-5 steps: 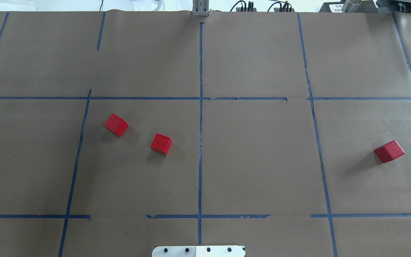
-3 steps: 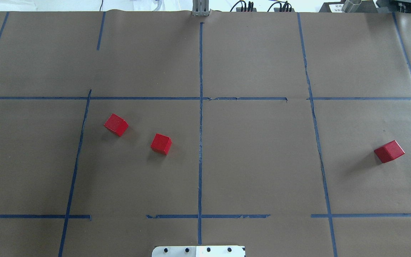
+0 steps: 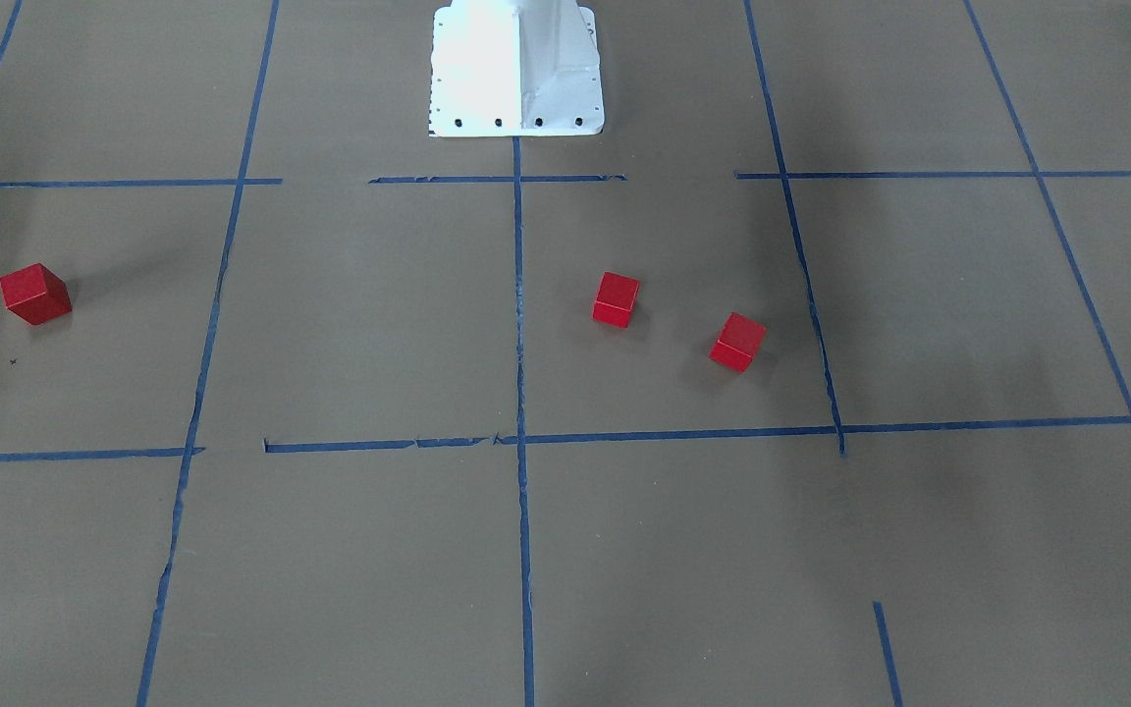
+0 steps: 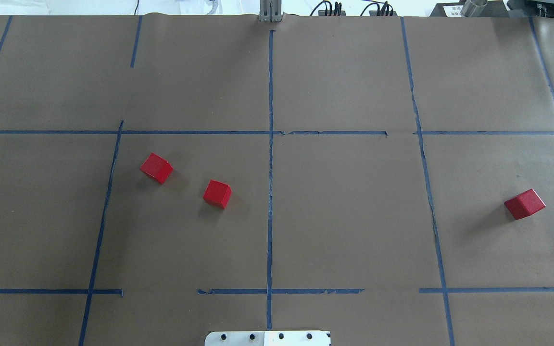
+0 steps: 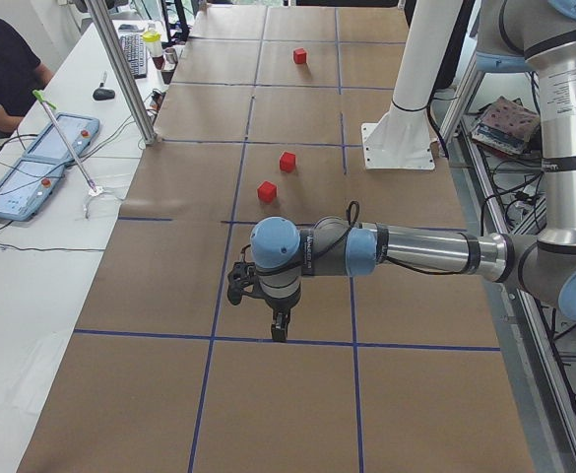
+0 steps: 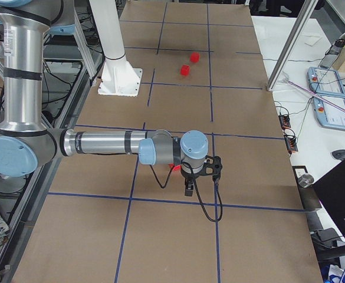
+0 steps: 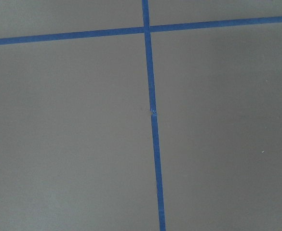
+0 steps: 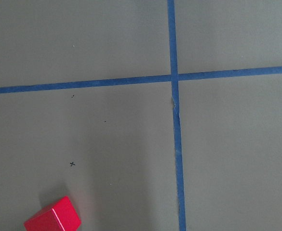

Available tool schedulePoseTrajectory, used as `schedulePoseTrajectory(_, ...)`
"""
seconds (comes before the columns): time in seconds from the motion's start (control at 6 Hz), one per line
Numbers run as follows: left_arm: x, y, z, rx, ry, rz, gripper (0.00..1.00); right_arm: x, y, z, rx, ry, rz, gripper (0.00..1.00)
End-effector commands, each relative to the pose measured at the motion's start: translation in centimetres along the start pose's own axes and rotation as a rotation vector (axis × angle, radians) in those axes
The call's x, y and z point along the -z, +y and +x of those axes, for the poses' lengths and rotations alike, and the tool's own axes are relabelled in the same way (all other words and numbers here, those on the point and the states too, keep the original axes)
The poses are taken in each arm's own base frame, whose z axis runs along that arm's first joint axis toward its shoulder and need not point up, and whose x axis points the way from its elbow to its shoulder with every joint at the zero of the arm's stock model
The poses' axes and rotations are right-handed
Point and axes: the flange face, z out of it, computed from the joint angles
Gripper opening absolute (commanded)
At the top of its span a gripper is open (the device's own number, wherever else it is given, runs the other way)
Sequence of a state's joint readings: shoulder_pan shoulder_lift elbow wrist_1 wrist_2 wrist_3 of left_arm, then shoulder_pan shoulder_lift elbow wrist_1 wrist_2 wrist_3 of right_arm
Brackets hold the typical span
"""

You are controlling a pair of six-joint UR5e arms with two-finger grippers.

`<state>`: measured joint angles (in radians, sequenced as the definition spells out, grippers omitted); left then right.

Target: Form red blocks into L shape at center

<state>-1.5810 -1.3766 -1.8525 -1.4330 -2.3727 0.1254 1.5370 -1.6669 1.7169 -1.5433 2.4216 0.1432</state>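
Left of the blue tape line (image 4: pixel 270 192) on the counter (image 4: pixel 354 216) lie the nearer red block (image 4: pixel 217 193) and the farther red block (image 4: pixel 157 168), apart from each other. The third red block (image 4: pixel 524 203) sits far right, near the right pincer (image 6: pixel 189 188). We cannot tell how open it or the left pincer (image 5: pixel 280 330) stands. We judge it best to square the jaws to a block's turned faces before descending.

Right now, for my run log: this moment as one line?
left blocks: two, apart, left of blue line | right block: far right, alone | L: unformed
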Motion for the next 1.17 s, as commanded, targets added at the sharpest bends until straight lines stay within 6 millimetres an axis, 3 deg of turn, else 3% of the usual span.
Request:
schedulePoseTrajectory(0.0, -0.1, 0.0, 0.0, -0.001, 0.002, 0.002, 1.00, 0.0, -0.1, -0.2, 0.003, -0.001, -0.001, 1.00)
schedulePoseTrajectory(1.0, 0.0, 0.0, 0.1, -0.003, 0.003, 0.005, 1.00, -0.8, -0.6, -1.8, 0.034, -0.013, -0.018, 1.00)
